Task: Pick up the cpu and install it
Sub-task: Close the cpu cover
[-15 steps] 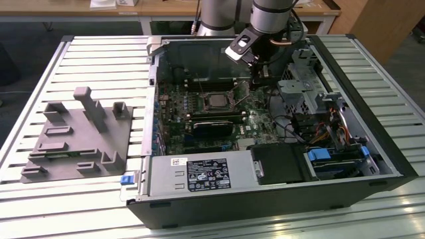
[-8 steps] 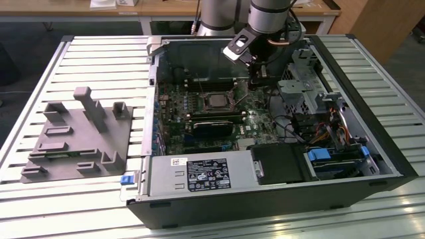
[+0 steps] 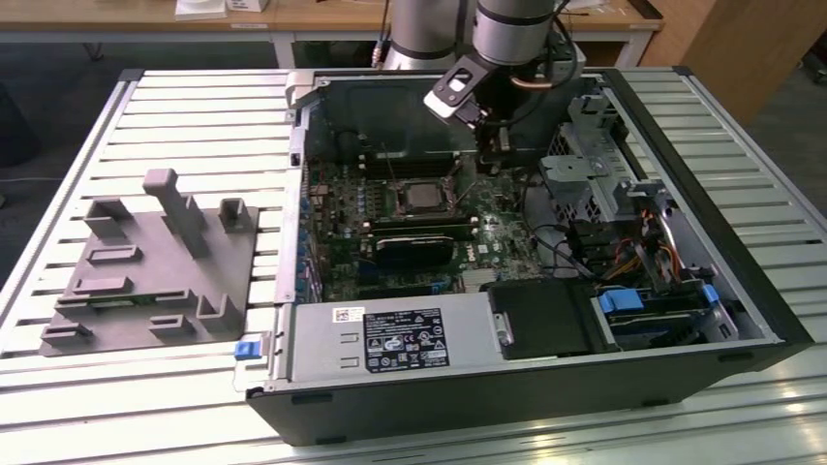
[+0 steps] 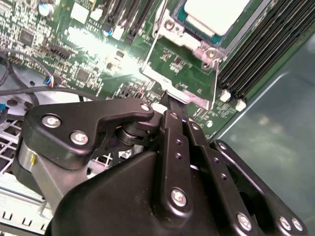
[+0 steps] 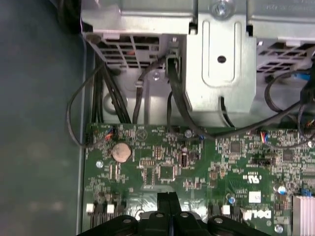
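Observation:
The cpu (image 4: 216,14) lies flat in the motherboard socket, its silver top showing inside the metal frame (image 4: 183,73). In the exterior view the cpu (image 3: 420,199) sits mid-board inside the open computer case. My gripper (image 3: 493,163) reaches down into the case, to the exterior view's right of the socket and a little behind it. In the second wrist view the black fingers (image 4: 172,123) are pressed together, and the gripper (image 4: 165,96) tip is at the edge of the socket's metal frame. The gripper (image 5: 168,196) looks shut, with nothing between the tips.
The case (image 3: 672,320) lies open on a slatted table (image 3: 194,116). A grey fixture block (image 3: 142,262) with upright posts stands at the exterior view's left. Memory slots (image 4: 256,59), a drive cage (image 5: 216,54), loose black cables (image 5: 177,108) and a coin battery (image 5: 122,152) surround the gripper.

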You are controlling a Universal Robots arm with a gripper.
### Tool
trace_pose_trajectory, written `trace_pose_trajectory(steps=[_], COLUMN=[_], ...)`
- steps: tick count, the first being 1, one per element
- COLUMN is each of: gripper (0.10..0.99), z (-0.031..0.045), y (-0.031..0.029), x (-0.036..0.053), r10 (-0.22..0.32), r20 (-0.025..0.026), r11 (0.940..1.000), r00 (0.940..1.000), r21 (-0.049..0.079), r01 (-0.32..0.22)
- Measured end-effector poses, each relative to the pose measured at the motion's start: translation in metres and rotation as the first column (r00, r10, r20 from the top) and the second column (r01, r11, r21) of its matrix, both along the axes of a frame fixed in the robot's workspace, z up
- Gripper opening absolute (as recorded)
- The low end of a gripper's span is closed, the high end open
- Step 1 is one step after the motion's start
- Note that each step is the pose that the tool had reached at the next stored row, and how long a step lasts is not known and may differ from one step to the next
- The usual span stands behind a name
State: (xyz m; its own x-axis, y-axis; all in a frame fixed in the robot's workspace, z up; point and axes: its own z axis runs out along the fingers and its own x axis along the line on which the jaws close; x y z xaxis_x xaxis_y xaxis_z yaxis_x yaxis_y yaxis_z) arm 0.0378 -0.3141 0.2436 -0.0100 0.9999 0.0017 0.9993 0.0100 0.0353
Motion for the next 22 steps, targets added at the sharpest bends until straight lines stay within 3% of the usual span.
trace_pose_trajectory(steps=[22], gripper=[0.106], z=[-0.0030], y=[0.0000], x=[-0.0354], r10=[0.000], r20=[0.0000], r11=[1.0000], r00=[1.0000], r21=[0.000], r01=[0.000])
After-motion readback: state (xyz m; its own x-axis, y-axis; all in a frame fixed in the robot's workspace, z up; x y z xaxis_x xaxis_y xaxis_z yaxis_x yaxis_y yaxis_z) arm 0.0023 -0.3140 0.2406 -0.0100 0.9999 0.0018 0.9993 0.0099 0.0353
